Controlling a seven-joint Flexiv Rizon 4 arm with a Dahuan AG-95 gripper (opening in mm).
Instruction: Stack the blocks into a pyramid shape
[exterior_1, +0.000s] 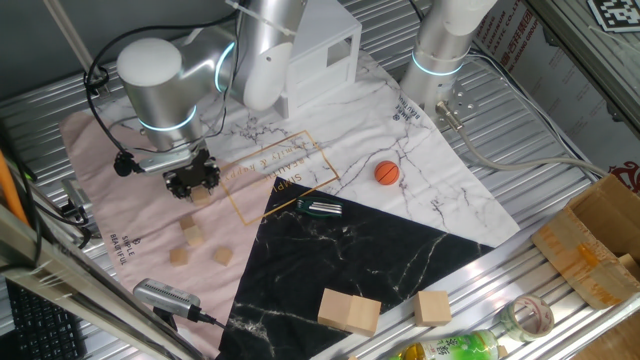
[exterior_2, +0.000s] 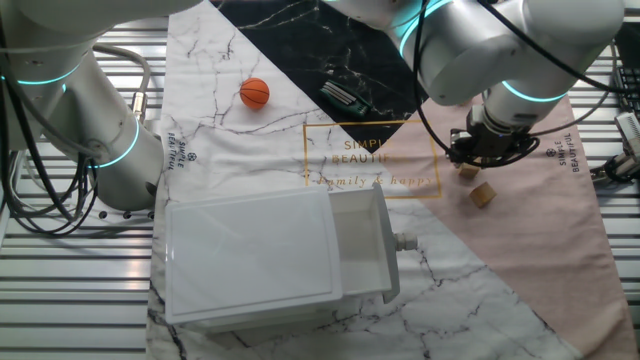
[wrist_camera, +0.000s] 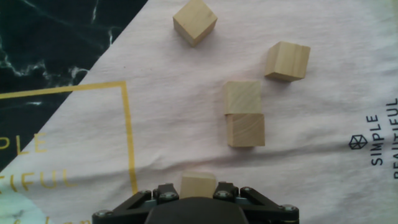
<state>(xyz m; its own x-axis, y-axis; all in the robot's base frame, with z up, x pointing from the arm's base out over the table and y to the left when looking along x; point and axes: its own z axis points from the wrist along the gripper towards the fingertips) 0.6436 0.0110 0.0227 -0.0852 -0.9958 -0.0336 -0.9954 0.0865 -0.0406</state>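
In the hand view, my gripper (wrist_camera: 199, 194) is shut on one small tan block (wrist_camera: 198, 183), held between the jaws above the pink cloth. Ahead of it two blocks (wrist_camera: 242, 98) (wrist_camera: 245, 129) lie touching in a short row. Two more lie loose beyond them, one (wrist_camera: 287, 61) to the right and one (wrist_camera: 194, 21) farther off. From one fixed view the gripper (exterior_1: 193, 183) hangs over the pink cloth with the held block (exterior_1: 203, 196) at its tips, and loose blocks (exterior_1: 192, 232) (exterior_1: 179, 256) (exterior_1: 222, 256) lie nearer the front. The other fixed view shows the gripper (exterior_2: 489, 152) above a block (exterior_2: 467, 171), with another (exterior_2: 483, 195) beside it.
An orange ball (exterior_1: 387, 172) and a dark razor-like item (exterior_1: 320, 208) lie mid-table. Three large pale wooden blocks (exterior_1: 349, 310) (exterior_1: 433, 307) sit at the front. A white drawer box (exterior_2: 270, 255) stands at the back, beside a second arm's base (exterior_1: 445, 45). A cardboard box (exterior_1: 600, 240) is at the right.
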